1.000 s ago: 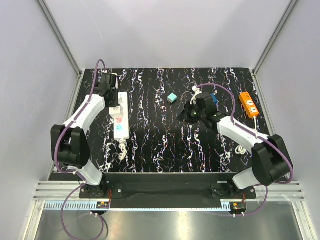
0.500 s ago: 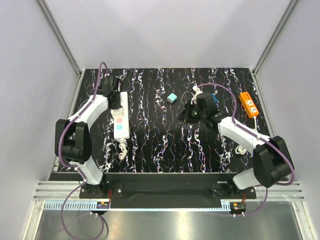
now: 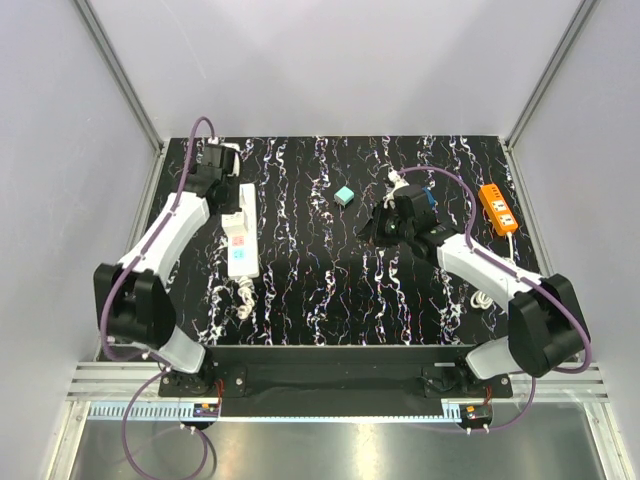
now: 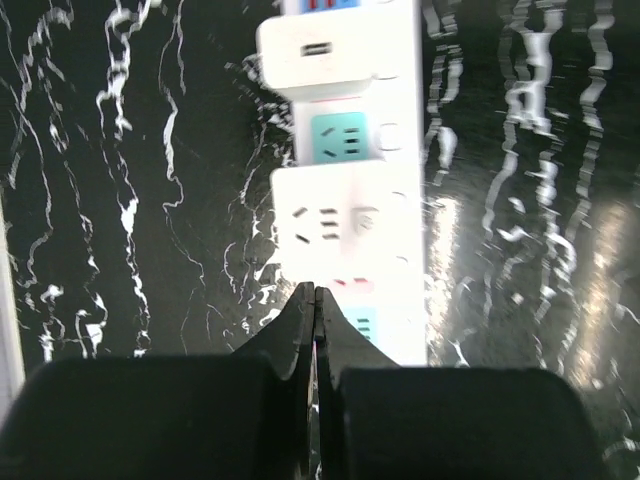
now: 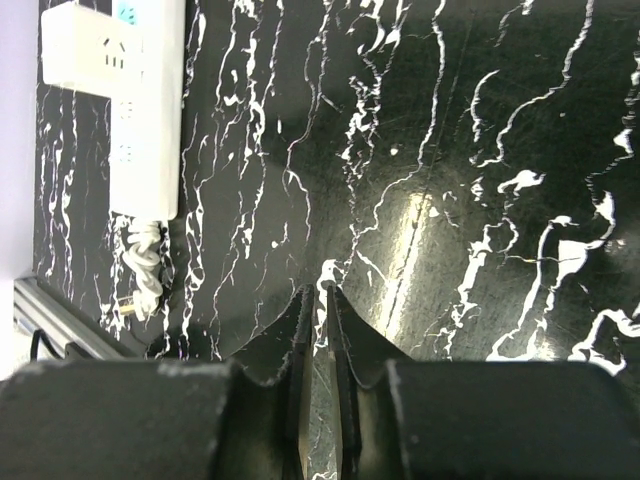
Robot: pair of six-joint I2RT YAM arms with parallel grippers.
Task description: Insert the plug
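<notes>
L elbow back out left vs before — wrist by pwr strip far end, L+R jaws together, empty

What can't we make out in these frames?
- Top view: white power strip's far end is partly covered by the left arm.
- Left wrist view: strip's sockets nearest the camera are washed out by glare; its other end is cut by the top edge.
- Top view: white cable lies partly under the right arm; its end is unseen.
- Right wrist view: bundled cord's plug is too small to make out.
</notes>
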